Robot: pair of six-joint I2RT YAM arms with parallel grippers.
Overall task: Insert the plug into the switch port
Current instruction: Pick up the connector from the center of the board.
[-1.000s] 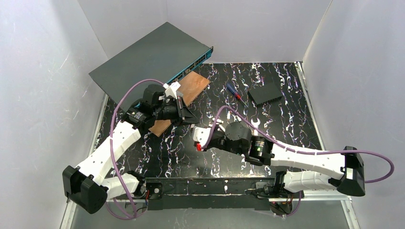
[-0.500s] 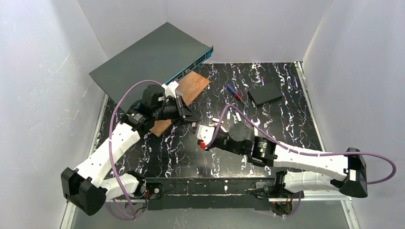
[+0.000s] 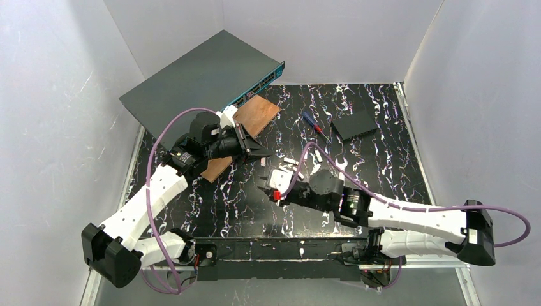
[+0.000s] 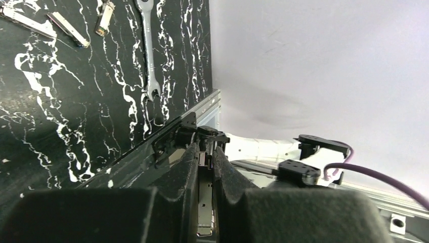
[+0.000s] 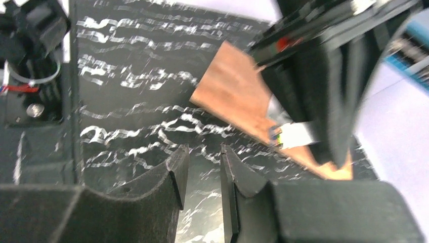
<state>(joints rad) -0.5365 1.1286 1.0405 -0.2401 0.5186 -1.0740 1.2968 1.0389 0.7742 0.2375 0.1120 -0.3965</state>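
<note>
**A:** Where's the switch?

**B:** The switch (image 3: 204,76) sits tilted at the far left corner of the worktop (image 3: 383,159) and overhangs its edge. Its teal port side faces inward, above a copper board (image 3: 252,118). It's a big metal box, so I'd judge it heavy and stiff, unlikely to shift under a push.

**A:** And the arms?

**B:** The left gripper (image 3: 263,153) is clamped tight just beside the board, pinching a small pale piece I take for the plug (image 5: 293,135). The right gripper (image 5: 202,157) is close by, towards mid-worktop. Its fingers stand partway apart with nothing between them.

**A:** How will the plug handle?

**B:** Probably light and rigid, slippery plastic with a delicate latch. It's best pinched on its flat sides, with the nose left free.

**A:** Anything unclear?

**B:** The fingers hide most of the plug, so I can't tell which way its latch faces. The right-wrist view is blurred, and single ports are too small to pick out.
</note>
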